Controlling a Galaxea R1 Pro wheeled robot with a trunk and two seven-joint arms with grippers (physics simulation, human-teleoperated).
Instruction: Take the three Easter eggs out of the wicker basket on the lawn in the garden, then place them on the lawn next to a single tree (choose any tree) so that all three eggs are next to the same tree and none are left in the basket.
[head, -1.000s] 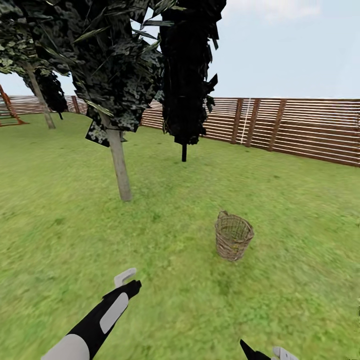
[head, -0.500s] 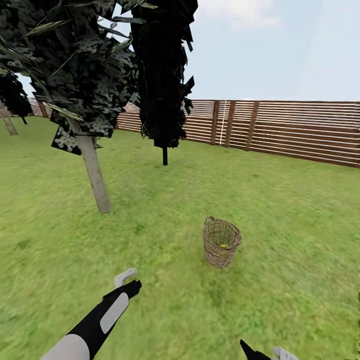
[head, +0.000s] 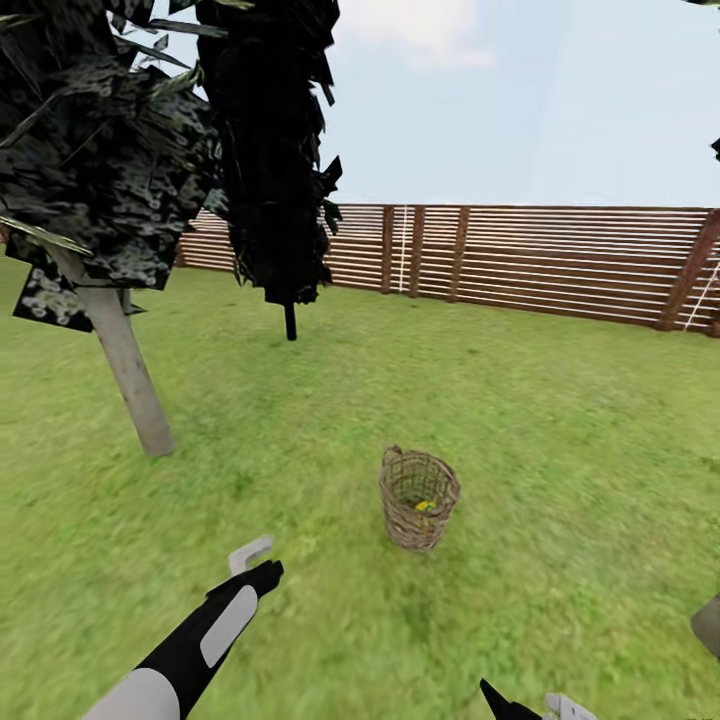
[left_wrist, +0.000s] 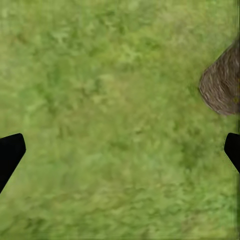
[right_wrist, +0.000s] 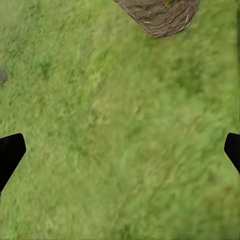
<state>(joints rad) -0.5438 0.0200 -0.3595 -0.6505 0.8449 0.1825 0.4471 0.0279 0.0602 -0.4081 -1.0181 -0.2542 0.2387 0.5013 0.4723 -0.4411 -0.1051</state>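
Note:
The wicker basket (head: 418, 498) stands upright on the lawn (head: 560, 420), ahead and slightly right of centre in the head view. A patch of yellow egg (head: 425, 506) shows through its mouth; how many eggs lie inside cannot be told. A tree (head: 125, 365) with a pale trunk rises to the basket's left. My left gripper (head: 258, 562) hangs open over grass, short of the basket. My right gripper (head: 532, 708) peeks in at the bottom edge. The left wrist view holds the basket (left_wrist: 222, 82) at its edge, with only grass between open fingertips (left_wrist: 10, 152). The right wrist view catches the basket (right_wrist: 160, 15) beyond spread fingertips (right_wrist: 232, 150).
A smaller dark-trunked tree (head: 290, 320) stands farther back. The brown slatted fence (head: 550, 265) closes the garden behind. A grey object (head: 708, 625) cuts in at the right edge of the head view. Open grass surrounds the basket on all sides.
The whole head view has swung, so the camera moved: basket and trees sit further left and lower in the picture. The yellow egg inside the basket came into sight. Arms hold the same pose.

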